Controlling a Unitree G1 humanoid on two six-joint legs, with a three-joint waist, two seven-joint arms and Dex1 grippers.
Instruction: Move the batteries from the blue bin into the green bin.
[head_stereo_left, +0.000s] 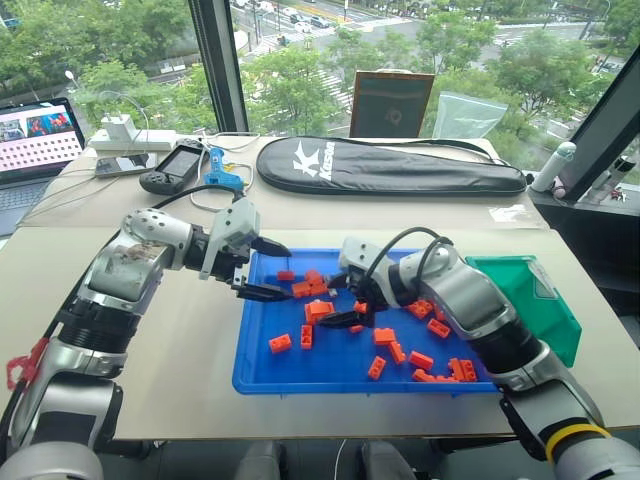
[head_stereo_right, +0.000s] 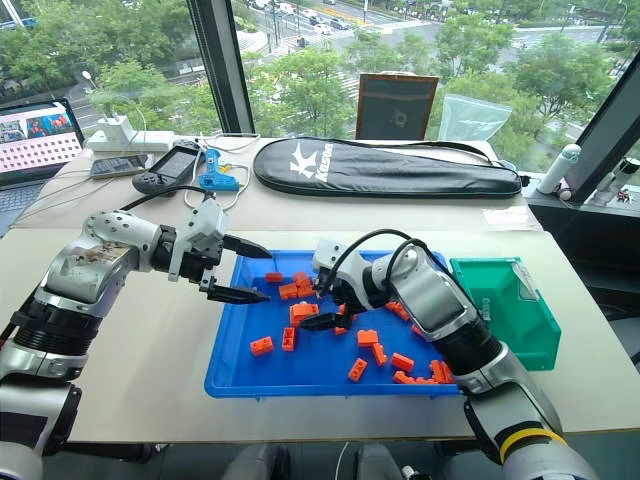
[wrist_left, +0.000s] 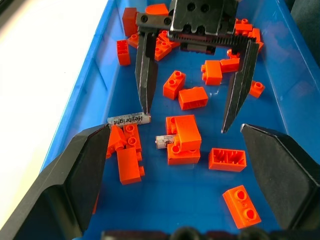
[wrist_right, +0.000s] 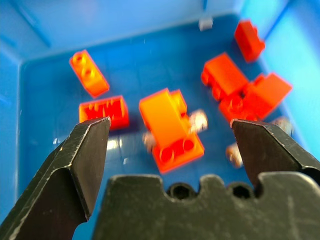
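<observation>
The blue bin (head_stereo_left: 262, 372) lies on the table in front of me, strewn with orange bricks (head_stereo_left: 318, 309). One battery (wrist_left: 128, 120), grey with lettering, lies on the bin floor just off a fingertip of my right gripper. A second battery (wrist_left: 163, 141) is partly covered by an orange brick (wrist_left: 184, 139). My right gripper (head_stereo_left: 328, 302) hangs open over that brick, which sits between its fingers (wrist_right: 92, 145). My left gripper (head_stereo_left: 278, 270) is open at the bin's left end, facing the right one. The green bin (head_stereo_left: 532, 300) stands against the blue bin's right side.
On the table behind lie a black racket bag (head_stereo_left: 385, 166), a game controller (head_stereo_left: 172, 166), a blue tool (head_stereo_left: 222, 172) and a power strip (head_stereo_left: 125, 140). A laptop (head_stereo_left: 35, 140) sits at the far left. A dark frame (head_stereo_left: 390, 102) leans on the window.
</observation>
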